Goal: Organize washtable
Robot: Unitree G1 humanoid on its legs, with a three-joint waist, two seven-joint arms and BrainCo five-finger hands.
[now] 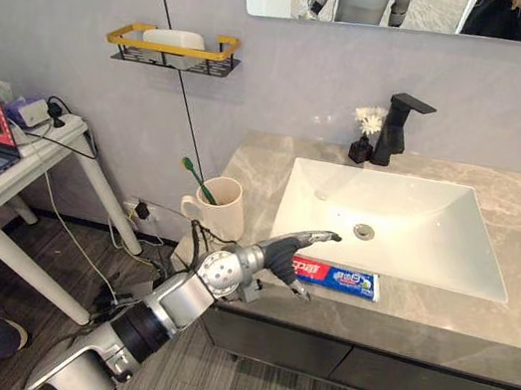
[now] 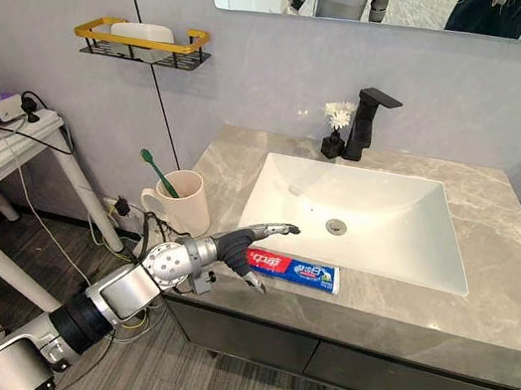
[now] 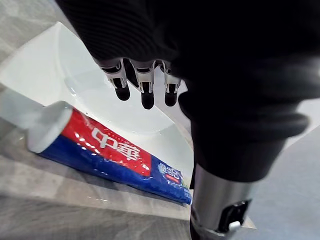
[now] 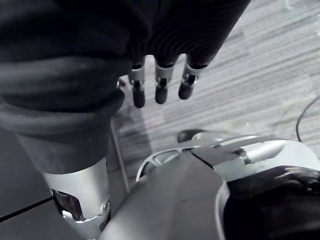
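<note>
The red-and-blue plastic toothpaste tube (image 1: 342, 278) is lying flat on the grey marble-patterned counter (image 1: 499, 328), just beside the front rim of the white rectangular sink basin (image 1: 415, 233) and running parallel to it. Its white cap is pointing toward the basin's left front corner. Lying loose like that, it is probably the item that is waiting to be tidied.

The left hand (image 1: 294, 246) is hanging over the cap end of the tube at that same corner. Its fingers (image 3: 146, 89) are stretching out straight over the basin's edge, and the thumb is reaching down on the near side of the tube. The fingers are released and are not closing on anything. The left wrist view is showing the tube lying free beneath them. This spread looks like a set-up for pinching the tube between fingers and thumb.

The right hand (image 4: 161, 90) is hanging over the floor with its fingers relaxed and grasping nothing.

A cream ceramic mug (image 1: 218, 206) is standing left of the basin with a green toothbrush (image 1: 197, 180) leaning in it, which makes it a likely home for the tube. A black angular faucet (image 1: 396, 128) and a small dark vase of white flowers (image 1: 362, 137) are standing behind the basin.
</note>
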